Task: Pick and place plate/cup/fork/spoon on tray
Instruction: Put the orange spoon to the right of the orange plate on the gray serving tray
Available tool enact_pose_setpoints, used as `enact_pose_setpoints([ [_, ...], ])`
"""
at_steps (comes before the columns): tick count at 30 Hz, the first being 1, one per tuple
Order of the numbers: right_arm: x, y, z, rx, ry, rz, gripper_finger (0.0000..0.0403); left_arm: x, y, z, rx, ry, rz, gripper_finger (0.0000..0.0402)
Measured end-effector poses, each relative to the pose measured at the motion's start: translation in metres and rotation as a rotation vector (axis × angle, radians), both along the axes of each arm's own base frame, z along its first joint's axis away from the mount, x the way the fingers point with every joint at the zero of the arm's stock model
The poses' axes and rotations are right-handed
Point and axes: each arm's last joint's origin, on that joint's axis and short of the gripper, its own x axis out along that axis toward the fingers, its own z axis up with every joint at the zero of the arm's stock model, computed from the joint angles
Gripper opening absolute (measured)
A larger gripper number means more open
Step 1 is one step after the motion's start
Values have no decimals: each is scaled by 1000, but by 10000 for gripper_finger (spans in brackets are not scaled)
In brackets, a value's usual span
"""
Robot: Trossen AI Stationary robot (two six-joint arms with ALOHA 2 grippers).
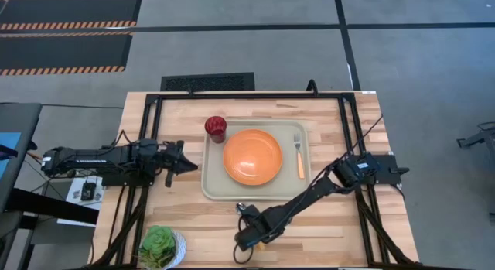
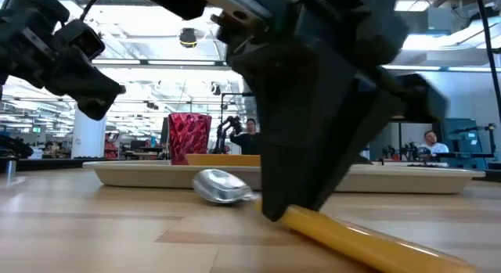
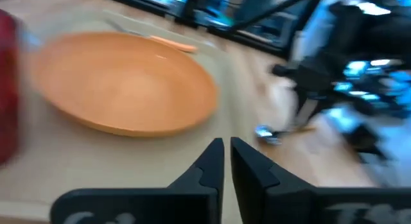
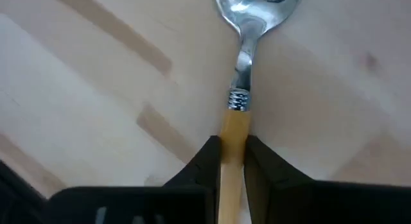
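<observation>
Now the spoon [image 4: 239,89] handle sits clamped between the right fingers [image 4: 204,161].

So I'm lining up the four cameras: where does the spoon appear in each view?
High view: spoon mostly hidden at right gripper, below tray.
Low view: bowl centre, handle lower right.
Left wrist: small, right of plate.
Right wrist: centre, handle between fingers.
Shared landmark in all but right wrist: the tray.

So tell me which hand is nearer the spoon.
Right. The right hand is shut on the spoon handle; the left hand is moving beside the tray's left edge.
</observation>
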Motion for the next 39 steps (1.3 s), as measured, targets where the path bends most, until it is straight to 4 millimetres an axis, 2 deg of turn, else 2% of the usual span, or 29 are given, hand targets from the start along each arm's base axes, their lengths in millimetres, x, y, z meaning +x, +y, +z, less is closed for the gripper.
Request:
enact_pose_setpoints([
  [6, 20, -24, 19, -148, -66, 91, 48, -1, -6, 1, -186, 25, -100, 68],
  [11, 36, -40, 41, -234, -135, 193, 35, 1, -13, -2, -259, 87, -120, 119],
  [16, 48, -57, 51, -292, -174, 247, 24, 4, -18, -11, -191, 164, -76, 155],
  [19, 50, -64, 52, -300, -173, 255, 22, 5, -22, -17, -106, 206, -108, 169],
  [27, 50, -64, 52, -279, -171, 263, 22, 8, -31, -24, -39, 258, -154, 176],
  [31, 49, -63, 51, -198, -155, 178, 45, 10, -33, -23, -36, 238, -145, 176],
  [39, 48, -59, 49, -71, -161, -9, 133, 10, -31, -22, -22, 225, -103, 176],
])
